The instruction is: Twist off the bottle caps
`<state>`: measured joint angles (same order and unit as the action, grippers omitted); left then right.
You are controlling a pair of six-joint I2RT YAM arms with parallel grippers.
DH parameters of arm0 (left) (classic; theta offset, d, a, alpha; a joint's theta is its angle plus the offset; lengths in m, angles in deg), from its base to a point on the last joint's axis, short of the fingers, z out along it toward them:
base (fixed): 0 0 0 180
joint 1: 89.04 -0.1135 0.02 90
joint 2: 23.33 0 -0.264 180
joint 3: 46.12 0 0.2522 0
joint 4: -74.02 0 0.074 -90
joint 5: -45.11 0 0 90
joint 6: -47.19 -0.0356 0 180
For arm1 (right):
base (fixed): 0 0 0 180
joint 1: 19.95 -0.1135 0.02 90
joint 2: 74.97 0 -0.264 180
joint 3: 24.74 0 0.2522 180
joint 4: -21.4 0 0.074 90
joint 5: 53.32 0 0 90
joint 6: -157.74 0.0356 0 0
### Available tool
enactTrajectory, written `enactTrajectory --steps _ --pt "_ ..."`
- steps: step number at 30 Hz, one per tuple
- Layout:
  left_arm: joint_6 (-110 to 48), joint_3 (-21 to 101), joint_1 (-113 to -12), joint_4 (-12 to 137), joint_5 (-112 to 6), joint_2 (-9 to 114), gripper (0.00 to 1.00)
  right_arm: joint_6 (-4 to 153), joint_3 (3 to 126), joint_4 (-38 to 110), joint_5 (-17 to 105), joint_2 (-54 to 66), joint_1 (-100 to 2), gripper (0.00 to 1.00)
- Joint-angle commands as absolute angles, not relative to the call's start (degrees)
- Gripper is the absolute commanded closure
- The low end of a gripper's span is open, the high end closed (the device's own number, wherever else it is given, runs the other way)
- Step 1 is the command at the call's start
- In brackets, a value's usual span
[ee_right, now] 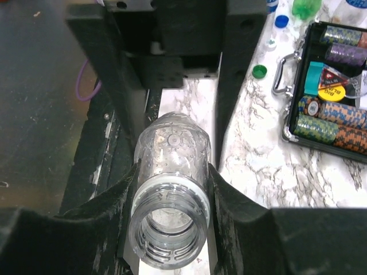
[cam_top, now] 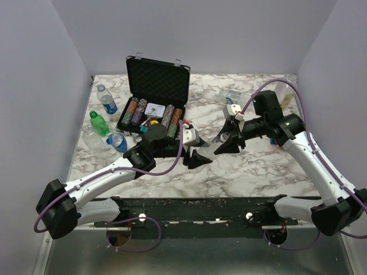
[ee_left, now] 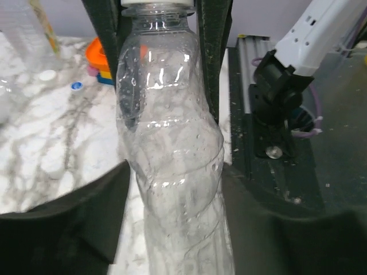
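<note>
At the left edge of the table, four bottles wait in a cluster, one of them green, parked clear of the working space. Next to them is an open case of chips. At centre the two arms meet over a fifth, clear bottle, held level between them so that one arm can steady the body while the other works the top. The left gripper flanks the crumpled body, its fingers touching the plastic on both sides; whether they clench it or have slackened cannot be told from these views. The right gripper is clamped on the neck just under the white collar ring. The mouth beyond it is open with bare threads showing, so this bottle's cap appears to be off already. Three loose caps lie near the case in the right wrist view: a green cap, a blue cap and what looks like a white cap. At back right lies one more labelled bottle, possibly with another clear one behind the arm, so at least six in all.
</note>
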<state>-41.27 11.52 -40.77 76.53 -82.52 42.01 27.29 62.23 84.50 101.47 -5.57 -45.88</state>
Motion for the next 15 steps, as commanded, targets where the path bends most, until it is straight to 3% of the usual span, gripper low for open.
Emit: enactTrajectory --steps 1,5,9,15 --pt "-42.54 11.85 -41.14 76.96 -77.16 37.68 0.17 30.64 63.02 85.0 101.54 -7.56 -42.81 0.78" --pt "-47.37 10.71 -41.14 75.39 -72.77 33.37 0.03 31.53 62.14 85.61 100.4 -9.14 -37.36 0.78" --pt "-52.03 10.62 -41.05 72.05 -65.83 29.94 0.01 32.49 62.75 88.42 94.44 -9.14 -30.42 0.78" --pt "-56.08 10.88 -41.05 68.7 -53.17 28.79 0.01 33.11 66.79 89.3 82.49 -6.43 -12.41 0.76"
